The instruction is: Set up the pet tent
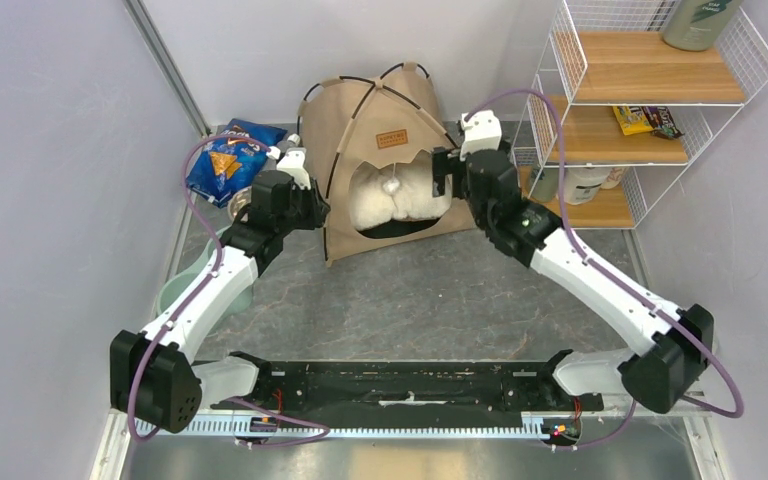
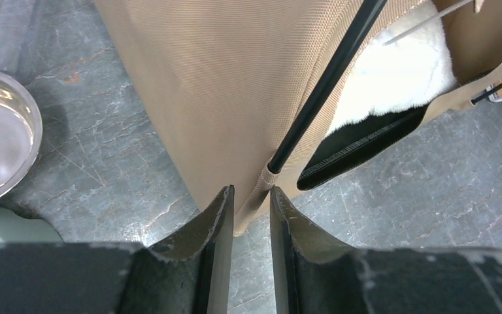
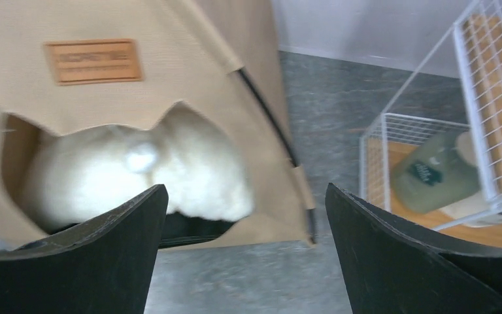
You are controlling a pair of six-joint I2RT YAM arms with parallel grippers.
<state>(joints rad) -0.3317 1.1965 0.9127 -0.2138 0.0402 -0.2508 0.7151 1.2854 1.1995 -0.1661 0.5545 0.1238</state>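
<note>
Pet tent (image 1: pixel 375 150) is domed woven canvas on black poles (image 2: pixel 327 85).

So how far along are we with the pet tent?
Mostly done: the pet tent stands arched on its black poles, white pillow inside. In hand: the left gripper sits at the front corner with narrowly parted fingers; grip unclear. The right gripper is wide open, empty. Remaining: probably just straighten the tent, then back both arms away.

Overhead view and both close wrist views share the tent (image 1: pixel 365 150).
</note>
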